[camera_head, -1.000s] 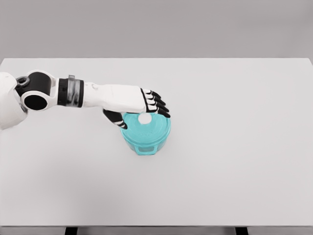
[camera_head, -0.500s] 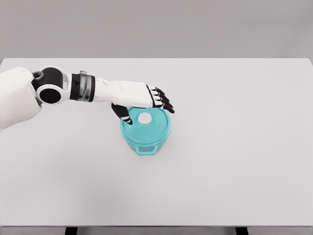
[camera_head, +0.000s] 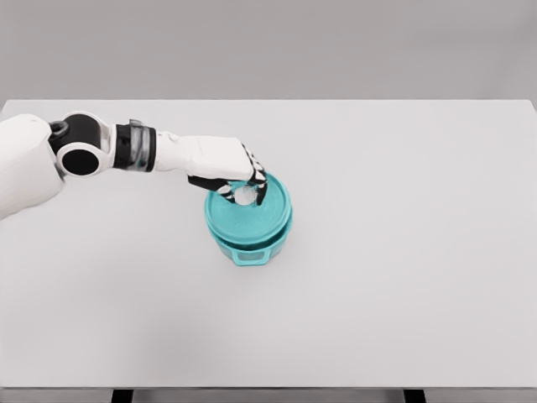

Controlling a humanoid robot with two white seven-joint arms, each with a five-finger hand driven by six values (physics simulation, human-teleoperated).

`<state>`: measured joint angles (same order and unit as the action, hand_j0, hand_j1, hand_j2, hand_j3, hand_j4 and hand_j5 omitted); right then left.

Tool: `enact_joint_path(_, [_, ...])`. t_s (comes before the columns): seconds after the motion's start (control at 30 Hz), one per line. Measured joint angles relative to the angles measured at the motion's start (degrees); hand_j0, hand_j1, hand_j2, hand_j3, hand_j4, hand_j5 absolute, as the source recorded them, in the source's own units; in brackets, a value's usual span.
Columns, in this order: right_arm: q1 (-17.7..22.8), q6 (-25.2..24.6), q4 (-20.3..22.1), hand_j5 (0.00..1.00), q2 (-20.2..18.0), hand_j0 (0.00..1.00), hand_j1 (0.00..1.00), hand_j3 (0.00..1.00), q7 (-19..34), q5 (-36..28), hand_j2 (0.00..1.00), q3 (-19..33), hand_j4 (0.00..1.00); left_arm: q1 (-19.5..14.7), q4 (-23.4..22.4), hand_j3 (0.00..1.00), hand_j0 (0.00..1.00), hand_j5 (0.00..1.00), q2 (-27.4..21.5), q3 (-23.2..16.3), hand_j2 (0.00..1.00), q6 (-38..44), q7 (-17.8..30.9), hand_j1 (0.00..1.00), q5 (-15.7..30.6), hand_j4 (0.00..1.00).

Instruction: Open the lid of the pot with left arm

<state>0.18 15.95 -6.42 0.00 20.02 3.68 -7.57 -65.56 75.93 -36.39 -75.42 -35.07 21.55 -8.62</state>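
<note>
- Teal pot sits on the white table, a bit left of the middle.
- Its round teal lid looks slightly off-centre from the pot body, though I can't tell if it's actually lifted.
- Left hand reaches in from the left, fingers curled down, pinching the lid's white knob.
- Only the left arm shows.

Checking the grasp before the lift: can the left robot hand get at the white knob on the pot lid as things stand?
Probably yes. The left robot hand is over the teal lid with fingers curled around the white knob; nothing else on the table blocks it.
</note>
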Motion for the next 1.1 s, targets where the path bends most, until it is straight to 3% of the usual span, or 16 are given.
enact_joint_path(0.2, [0.00, 0.00, -0.01, 1.00, 0.00, 1.00, 1.00, 1.00, 0.00, 0.00, 1.00, 0.00, 1.00, -4.66, -0.08, 0.23, 0.23, 0.23, -7.98, 0.37, 0.23, 0.01, -0.36, 0.23, 5.08, 0.23])
enact_joint_path(0.27, [0.00, 0.00, 0.00, 1.00, 0.00, 1.00, 1.00, 1.00, -0.01, -0.01, 1.00, 0.00, 1.00, -4.84, -0.87, 0.23, 0.23, 0.23, -11.17, 0.53, 0.23, 0.00, -0.45, 0.23, 6.21, 0.23])
enact_joint_path(0.4, [0.00, 0.00, -0.01, 1.00, 0.00, 1.00, 1.00, 1.00, -0.01, 0.00, 1.00, 0.00, 1.00, -2.48, -5.70, 0.23, 0.23, 0.23, -14.87, 0.45, 0.23, 0.09, -0.54, 0.23, 7.32, 0.23])
enact_joint_path(0.53, [0.00, 0.00, -0.01, 1.00, 0.00, 1.00, 1.00, 1.00, -0.01, -0.01, 1.00, 0.00, 1.00, 0.00, -8.41, 0.30, 0.30, 0.30, -14.98, 0.72, 0.30, -0.07, -0.26, 0.30, 7.00, 0.30])
enact_joint_path(0.6, [0.00, 0.01, 0.00, 1.00, 0.00, 1.00, 1.00, 1.00, 0.00, -0.01, 1.00, 0.00, 1.00, 0.61, -8.77, 1.00, 1.00, 1.00, -14.06, 0.86, 1.00, -0.07, -0.26, 1.00, 6.98, 1.00])
enact_joint_path(1.0, [0.00, 0.01, 0.00, 1.00, 0.00, 1.00, 1.00, 1.00, 0.00, 0.00, 1.00, 0.00, 1.00, 0.70, -7.71, 1.00, 1.00, 1.00, -12.74, 1.08, 1.00, -0.03, -0.52, 1.00, 7.26, 1.00])
enact_joint_path(1.07, [0.00, 0.01, -0.01, 1.00, 0.00, 1.00, 1.00, 1.00, -0.01, 0.00, 1.00, -0.01, 1.00, 2.07, -4.02, 1.00, 1.00, 1.00, -14.47, 2.39, 1.00, 0.00, -0.58, 1.00, 7.85, 1.00])
enact_joint_path(1.1, [0.00, 0.00, -0.01, 1.00, 0.00, 1.00, 1.00, 1.00, 0.00, 0.00, 1.00, -0.01, 1.00, 4.60, -0.77, 1.00, 1.00, 1.00, -16.83, 3.82, 1.00, -0.05, -0.58, 1.00, 8.32, 1.00])
